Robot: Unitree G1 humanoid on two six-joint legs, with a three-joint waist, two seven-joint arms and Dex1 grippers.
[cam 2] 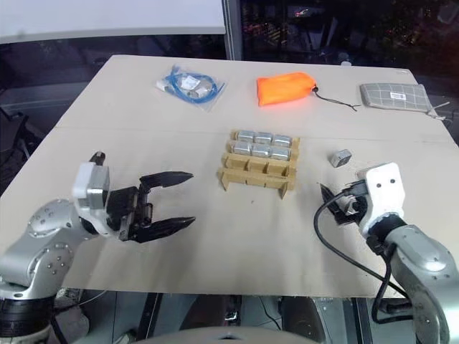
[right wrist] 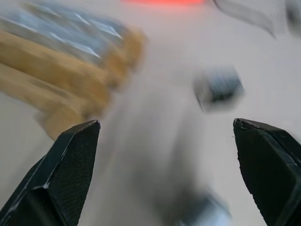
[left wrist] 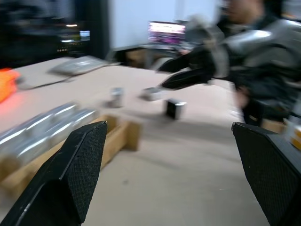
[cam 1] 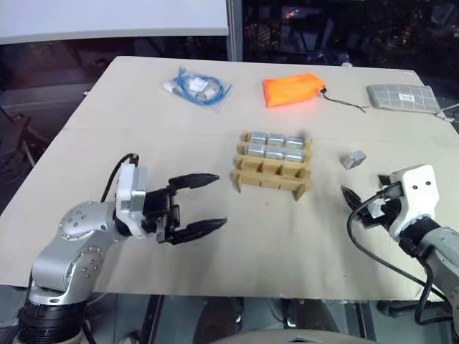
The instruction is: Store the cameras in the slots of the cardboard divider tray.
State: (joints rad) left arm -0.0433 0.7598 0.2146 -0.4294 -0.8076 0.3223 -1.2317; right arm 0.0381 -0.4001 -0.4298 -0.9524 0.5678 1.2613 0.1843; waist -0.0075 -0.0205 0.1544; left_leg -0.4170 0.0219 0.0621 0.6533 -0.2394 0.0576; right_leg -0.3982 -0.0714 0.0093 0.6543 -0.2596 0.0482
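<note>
Both grippers are hanging wide and empty: the right gripper (cam 2: 331, 199) is hovering near the table's right edge, the left gripper (cam 1: 204, 202) toward its left side, pointing across at the cardboard divider tray (cam 1: 271, 176). Six cameras (cam 1: 275, 145) are already filling the tray's two far rows, while its near row is sitting empty. One loose camera (cam 1: 353, 159) is lying just right of the tray, apart from it, close ahead of the right gripper. Judging from this, the right gripper is best placed: coming down squarely over the block, closing across its short sides, then lowering it upright into a near-row slot.
</note>
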